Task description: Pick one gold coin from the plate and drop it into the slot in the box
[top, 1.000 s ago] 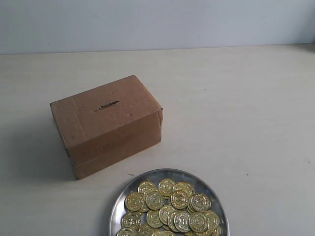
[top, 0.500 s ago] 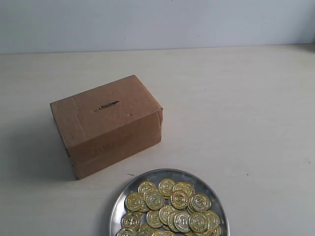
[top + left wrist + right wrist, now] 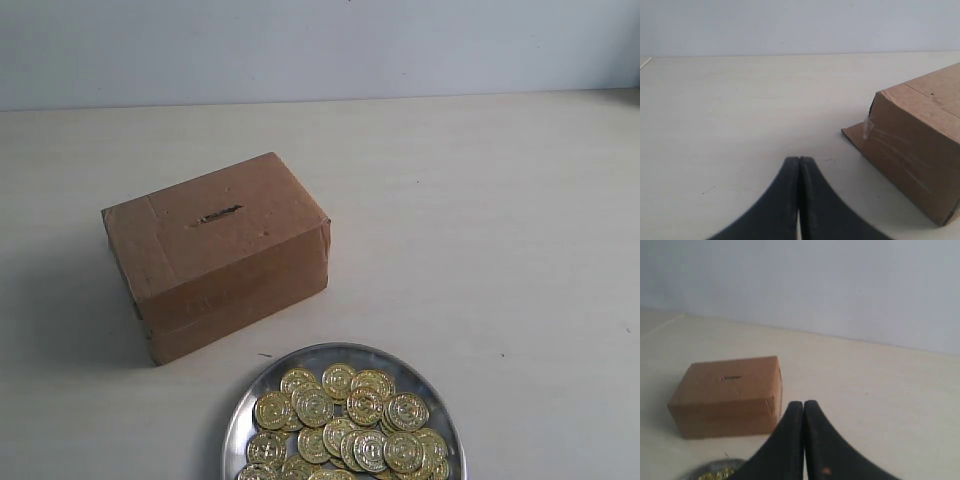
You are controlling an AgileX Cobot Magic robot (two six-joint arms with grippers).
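Gold coins [image 3: 350,420] are heaped on the plate [image 3: 258,388], which sits by the table edge opposite the wall, a bit right of the middle. The box [image 3: 220,260] is just beside it, closer to the wall and toward the left edge, turned a little askew to the table's edges. The slot [image 3: 218,214] is on its top face and runs along the box's long side, so I'd guess a coin has to go in edge-first, lined up with that length. Neither arm shows up in the exterior view. The right gripper [image 3: 803,405] has its two fingers pressed flat together with nothing between them. It hangs fairly high, looking across at the box, with the coins peeking in at the bottom left of its view, so I reckon it's the arm nearer the plate and needs to open up and drop down. The left gripper [image 3: 799,161] is closed tight and empty too. It's low over the bare table, with one end of the box off to the side and no plate in its view.
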